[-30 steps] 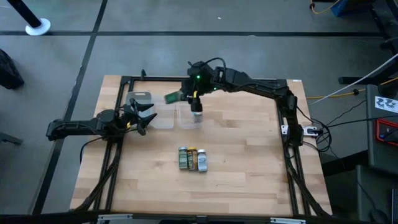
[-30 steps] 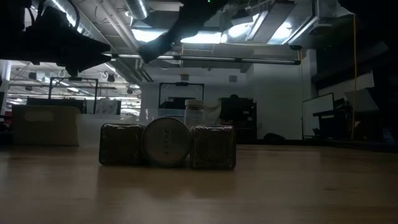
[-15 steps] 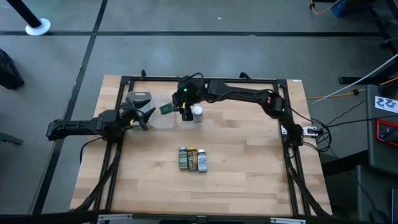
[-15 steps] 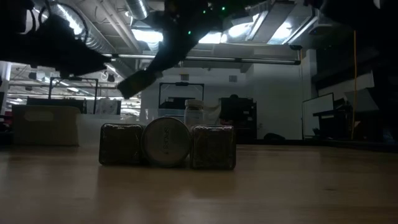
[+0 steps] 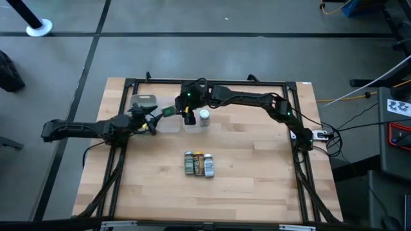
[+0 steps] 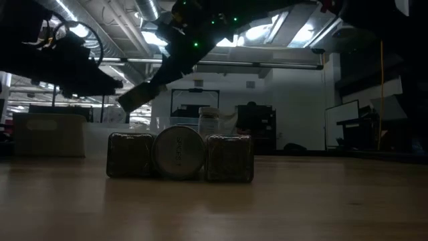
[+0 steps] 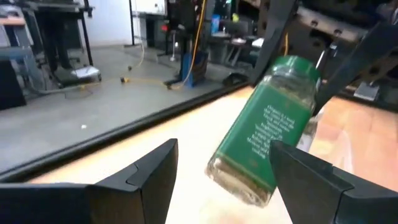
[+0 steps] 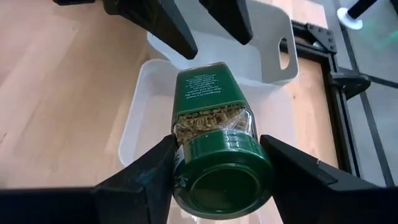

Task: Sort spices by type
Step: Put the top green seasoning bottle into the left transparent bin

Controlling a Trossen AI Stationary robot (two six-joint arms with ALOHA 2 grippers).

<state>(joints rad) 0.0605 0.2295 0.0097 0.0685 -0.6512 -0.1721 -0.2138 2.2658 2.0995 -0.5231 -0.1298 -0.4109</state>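
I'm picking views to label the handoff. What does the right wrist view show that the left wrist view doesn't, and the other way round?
Only the right wrist view: the jar's green lid end-on, and two white containers below it. Only the left wrist view: the jar's base, the label side-on, and the floor beyond the table edge. Both: the green-lidded spice jar held by the right gripper, with the open left gripper in front of it.

In the low view, the 3 lying jars [image 6: 179,155] hide most of the standing jar [image 6: 208,118].
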